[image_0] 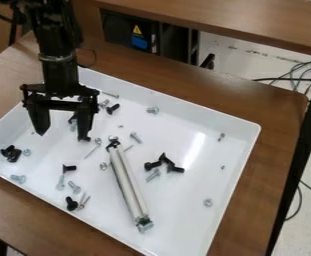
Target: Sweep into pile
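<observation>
Black two-finger gripper (63,136) hangs, fingers wide apart, with small black and silver metal screws (75,187) scattered around them in white rectangular tray (184,192).

i had bright light, a white glare patch on the tray (178,215) and dark shadow beyond the counter (278,120).

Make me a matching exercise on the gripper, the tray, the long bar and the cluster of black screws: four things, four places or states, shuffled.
1. Tray
2. Long bar
3. Gripper
4. Cluster of black screws

A. Open, over the tray's upper left part in the picture
B. Just right of the bar in the picture
C. White, with raised walls
D. Silvery, lying in the tray

Pairs: 1-C, 2-D, 3-A, 4-B
</observation>
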Robot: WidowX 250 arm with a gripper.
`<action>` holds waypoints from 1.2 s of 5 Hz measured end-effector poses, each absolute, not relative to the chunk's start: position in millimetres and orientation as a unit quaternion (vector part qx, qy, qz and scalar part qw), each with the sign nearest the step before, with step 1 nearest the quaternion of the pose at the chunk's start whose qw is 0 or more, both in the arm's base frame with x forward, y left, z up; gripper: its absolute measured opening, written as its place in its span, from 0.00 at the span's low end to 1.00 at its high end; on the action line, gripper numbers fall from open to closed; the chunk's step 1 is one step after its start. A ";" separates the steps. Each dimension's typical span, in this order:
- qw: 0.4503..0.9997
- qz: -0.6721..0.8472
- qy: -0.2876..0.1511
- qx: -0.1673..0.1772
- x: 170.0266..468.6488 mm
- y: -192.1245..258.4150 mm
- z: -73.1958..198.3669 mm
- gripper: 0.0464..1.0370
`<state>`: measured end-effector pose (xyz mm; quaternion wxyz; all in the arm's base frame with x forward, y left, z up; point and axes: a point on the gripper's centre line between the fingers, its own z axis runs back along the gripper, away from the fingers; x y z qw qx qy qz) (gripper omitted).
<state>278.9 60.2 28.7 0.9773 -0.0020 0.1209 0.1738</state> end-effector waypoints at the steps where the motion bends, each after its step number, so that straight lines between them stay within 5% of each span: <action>1: 0.975 0.176 0.134 -0.005 274.8 57.5 22.6 0.96; 3: 0.951 0.288 0.106 -0.028 274.2 4.1 18.7 0.96; 6: 0.925 0.374 0.071 -0.007 272.2 -32.0 -0.3 0.96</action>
